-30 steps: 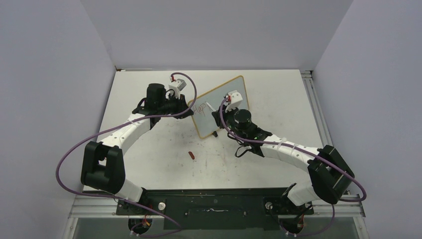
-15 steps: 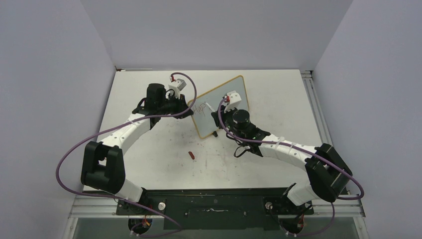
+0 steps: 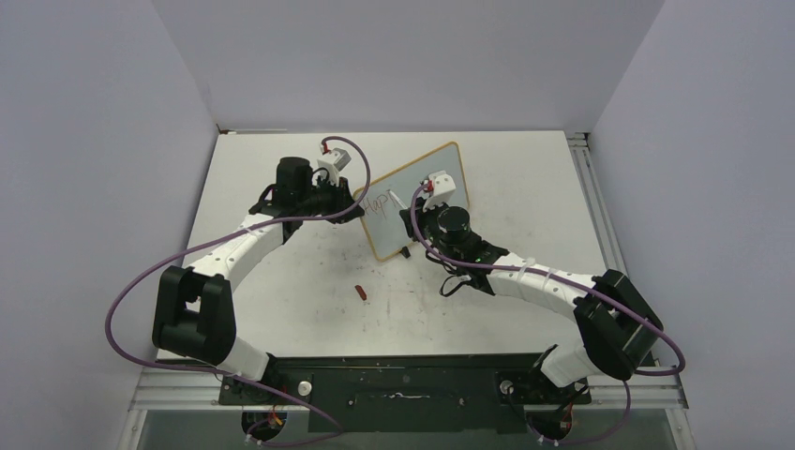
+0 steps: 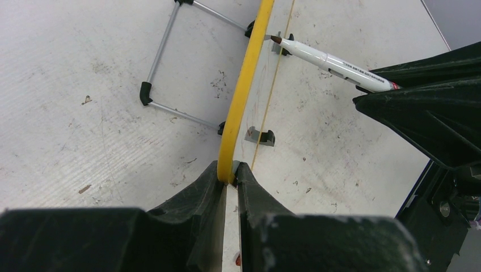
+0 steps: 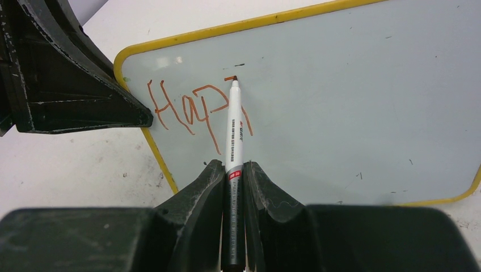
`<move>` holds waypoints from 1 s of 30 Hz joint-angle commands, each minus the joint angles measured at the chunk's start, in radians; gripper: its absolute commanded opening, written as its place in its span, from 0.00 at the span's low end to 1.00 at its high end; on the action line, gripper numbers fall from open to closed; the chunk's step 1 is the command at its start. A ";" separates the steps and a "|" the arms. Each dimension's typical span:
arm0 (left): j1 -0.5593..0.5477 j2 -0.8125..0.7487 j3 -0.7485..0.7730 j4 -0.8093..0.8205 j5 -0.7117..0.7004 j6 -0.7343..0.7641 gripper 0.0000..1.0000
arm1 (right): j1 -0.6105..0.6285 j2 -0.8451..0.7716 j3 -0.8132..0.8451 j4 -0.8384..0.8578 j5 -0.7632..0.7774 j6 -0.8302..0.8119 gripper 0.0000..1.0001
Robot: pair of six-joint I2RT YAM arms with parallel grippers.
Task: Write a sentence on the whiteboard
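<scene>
The whiteboard [image 3: 417,192] with its yellow frame [image 5: 238,25] stands tilted at the table's middle back. Red lettering [image 5: 187,110] reading "Hap" plus part of another letter runs across its upper left. My left gripper [image 4: 228,170] is shut on the whiteboard's yellow edge [image 4: 241,96], which shows as a curved strip in the left wrist view. My right gripper [image 5: 233,170] is shut on a white marker [image 5: 233,136]; its red tip [image 5: 234,82] touches the board at the top of the newest stroke. The same marker [image 4: 334,59] shows in the left wrist view.
A small red marker cap [image 3: 362,292] lies on the table in front of the board. The board's wire stand [image 4: 170,68] and black feet [image 4: 260,136] rest on the scuffed white tabletop [image 3: 281,281]. Purple cables loop from both arms.
The right gripper has shifted the marker slightly on the board, with the stroke after "Hap" extended. The left arm and the board have stayed put.
</scene>
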 commanded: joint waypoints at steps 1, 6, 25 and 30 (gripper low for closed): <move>-0.017 -0.019 0.029 -0.034 0.009 0.023 0.00 | -0.012 0.008 0.027 0.040 0.043 -0.007 0.05; -0.017 -0.019 0.029 -0.034 0.009 0.023 0.00 | -0.014 0.005 0.019 0.037 0.044 -0.003 0.05; -0.017 -0.020 0.029 -0.034 0.010 0.022 0.00 | -0.020 -0.016 -0.025 0.018 0.062 0.020 0.05; -0.017 -0.022 0.028 -0.033 0.010 0.022 0.00 | -0.018 -0.026 -0.044 0.017 0.061 0.027 0.05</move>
